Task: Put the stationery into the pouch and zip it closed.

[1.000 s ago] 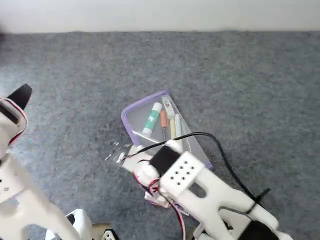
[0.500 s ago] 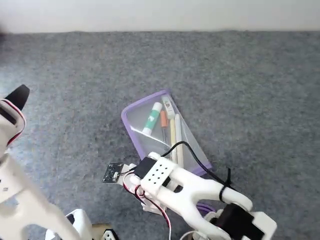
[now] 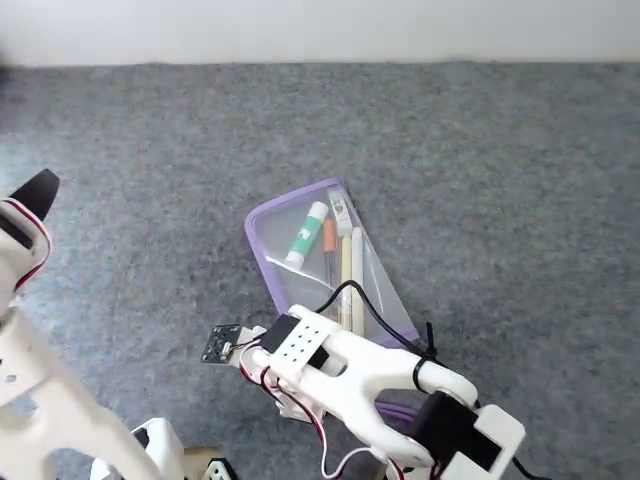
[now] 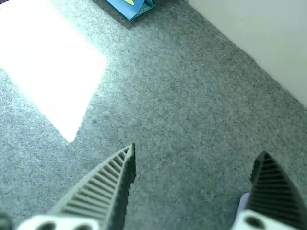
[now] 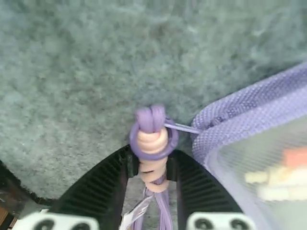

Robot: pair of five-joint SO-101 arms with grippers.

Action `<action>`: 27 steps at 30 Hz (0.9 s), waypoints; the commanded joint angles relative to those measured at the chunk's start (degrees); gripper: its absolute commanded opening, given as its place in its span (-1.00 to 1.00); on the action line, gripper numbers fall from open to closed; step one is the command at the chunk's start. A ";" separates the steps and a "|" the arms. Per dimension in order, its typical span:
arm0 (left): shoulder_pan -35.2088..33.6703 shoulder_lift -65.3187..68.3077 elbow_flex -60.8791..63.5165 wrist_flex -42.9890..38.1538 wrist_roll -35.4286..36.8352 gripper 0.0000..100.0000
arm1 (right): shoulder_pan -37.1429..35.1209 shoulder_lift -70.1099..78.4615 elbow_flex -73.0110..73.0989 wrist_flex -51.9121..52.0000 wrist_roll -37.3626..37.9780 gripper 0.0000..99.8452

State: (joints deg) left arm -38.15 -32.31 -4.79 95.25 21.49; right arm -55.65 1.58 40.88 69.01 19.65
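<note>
A clear pouch with purple edging [image 3: 262, 262] lies mid-table on the grey carpet. Inside it are a white and green glue stick [image 3: 305, 235], an orange marker [image 3: 327, 237] and pale pens [image 3: 347, 272]. My right arm [image 3: 335, 365] bends over the pouch's near end. In the right wrist view my right gripper [image 5: 152, 155] is closing on the purple zipper pull cord [image 5: 151, 132], which has beige beads on it, beside the pouch's purple corner [image 5: 249, 110]. My left gripper [image 4: 192, 187] hangs open over bare carpet at the far left, well away from the pouch.
A pale wall [image 3: 320, 30] runs along the far edge of the carpet. In the left wrist view a blue object [image 4: 130, 5] lies near that wall. Open carpet lies to the right of the pouch and beyond it.
My right arm has come down to the carpet, uncovering more of the pouch. The pouch has shifted slightly. The left arm has stayed still.
</note>
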 commanded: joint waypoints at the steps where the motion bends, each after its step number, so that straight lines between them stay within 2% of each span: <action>1: -0.35 -1.76 -0.31 0.26 -0.35 -0.26 | 0.22 2.07 0.18 0.84 0.44 -0.98; 5: -0.35 -1.76 -0.31 0.26 -0.35 -0.26 | 2.07 -3.03 0.09 6.02 0.35 -0.98; 9: -0.18 -1.58 -0.31 0.26 -0.35 -0.26 | 5.58 -14.29 0.09 11.91 1.23 -0.98; 15: 0.18 -1.49 -0.31 0.00 -1.76 -0.26 | 13.67 -34.33 0.00 20.35 9.85 -0.98; 19: 4.04 -1.49 -0.31 0.26 -5.10 -0.26 | 19.38 -45.67 0.00 24.22 15.30 -0.98; 24: 13.01 -1.49 1.98 0.53 -11.69 -0.26 | 27.12 -57.63 0.00 24.04 21.45 -0.98; 27: 18.37 -1.76 6.20 0.53 -16.44 -0.26 | 30.73 -61.85 -2.73 23.96 22.51 -0.98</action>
State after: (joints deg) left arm -24.35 -32.31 -0.57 95.25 9.45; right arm -28.40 -55.65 42.02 93.10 40.48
